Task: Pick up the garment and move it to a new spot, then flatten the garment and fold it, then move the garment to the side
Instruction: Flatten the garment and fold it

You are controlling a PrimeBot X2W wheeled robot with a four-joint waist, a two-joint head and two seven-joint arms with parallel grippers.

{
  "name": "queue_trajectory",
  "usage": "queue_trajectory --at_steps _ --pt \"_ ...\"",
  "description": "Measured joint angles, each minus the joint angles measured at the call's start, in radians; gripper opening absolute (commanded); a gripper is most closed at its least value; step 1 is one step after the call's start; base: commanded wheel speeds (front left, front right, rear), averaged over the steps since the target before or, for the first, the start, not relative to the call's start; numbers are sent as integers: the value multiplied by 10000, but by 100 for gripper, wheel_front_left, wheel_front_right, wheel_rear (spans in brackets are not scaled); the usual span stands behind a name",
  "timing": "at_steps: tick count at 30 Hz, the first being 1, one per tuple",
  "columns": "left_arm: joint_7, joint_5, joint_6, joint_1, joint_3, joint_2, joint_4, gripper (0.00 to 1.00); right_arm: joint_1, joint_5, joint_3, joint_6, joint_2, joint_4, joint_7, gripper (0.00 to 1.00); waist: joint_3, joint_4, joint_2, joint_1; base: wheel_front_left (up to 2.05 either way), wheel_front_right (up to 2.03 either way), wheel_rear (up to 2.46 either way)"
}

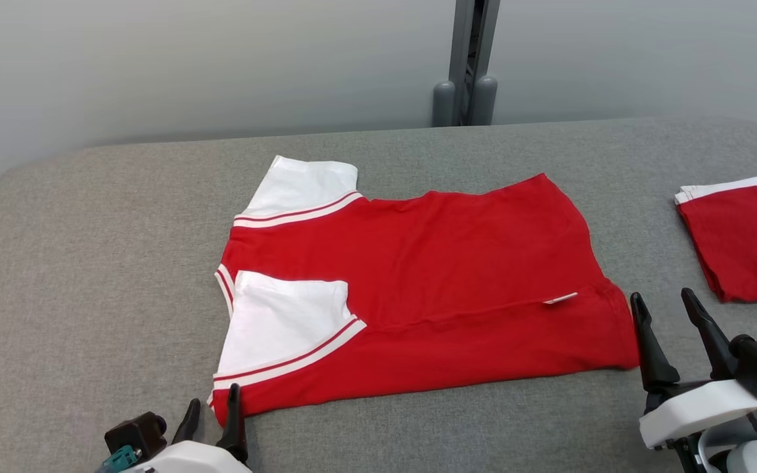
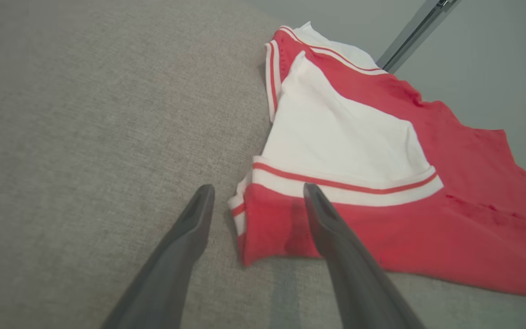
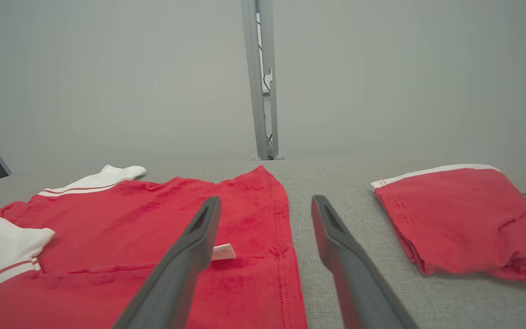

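My left fingers [image 2: 185, 242] are spread wide with nothing held between them. The left gripper [image 1: 214, 396] sits at the near left corner of the red shirt [image 1: 431, 263]. In the left wrist view, one finger is over the red corner and the other is over the bare grey table [image 1: 89, 263]. I cannot tell if they touch the cloth.

The shirt lies flat in the middle of the table. Its neck end is on the left and its bottom edge is on the right. The near white sleeve [image 1: 283, 315] is folded in on top of the red part. The far white sleeve [image 1: 303, 184] sticks out at the back. A small white tag [image 1: 560, 298] shows near the bottom edge.

The right gripper [image 1: 661, 295] is just beside the shirt's near right corner. Its fingers are wide apart too, and hold nothing. In the right wrist view, one finger is over the red cloth by the tag and the other is over the table.

Further right lies a second red cloth [image 1: 746, 243], folded up.
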Motion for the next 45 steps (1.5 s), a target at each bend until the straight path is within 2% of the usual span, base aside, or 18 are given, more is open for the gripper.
queue_trajectory --at_steps 10,16,28,29,30,31,32,33,34,38,45 --pt "0 -213 -48 -626 48 -115 1275 100 3 117 -257 0 86 180 399 100 149 -287 0 0 0 0 0" --pt "-42 -257 -224 -960 42 -169 1618 100 -76 915 -506 0 376 1218 1074 100 304 -206 0 -1 0 0 0" --pt "-90 -140 -500 -1350 -136 -286 1964 100 -1108 2675 -660 0 679 3898 1567 100 507 191 0 0 0 0 0" --pt "-92 -113 -541 -1380 -171 -288 1990 86 -1201 2811 -593 0 683 4029 1563 100 511 216 0 -1 0 0 0" --pt "-92 -94 -593 -1408 -205 -286 2021 36 -1284 2895 -495 0 675 4140 1551 100 510 239 0 0 0 0 0" --pt "-94 -96 -663 -1439 -224 -284 2057 15 -1347 2995 -385 0 662 4228 1551 57 506 256 0 0 0 0 0" --pt "-94 -100 -681 -1453 -228 -272 2092 15 -1408 3097 -303 0 642 4324 1499 57 501 268 0 0 0 0 0" --pt "-90 -109 -732 -1480 -232 -259 2128 0 -1463 3196 -240 0 625 4406 1475 38 499 279 0 0 0 0 0" --pt "-86 -107 -765 -1504 -251 -242 2153 0 -1498 3292 -174 0 593 4479 1452 0 497 289 0 0 0 0 0" --pt "-84 4 -888 -1548 -380 -155 2178 0 -1579 3618 215 0 487 4623 1185 0 441 304 0 0 0 0 0" --pt "-82 474 -840 -1535 -451 178 1781 0 -1430 4146 805 0 203 4449 945 0 198 256 0 0 0 0 0"
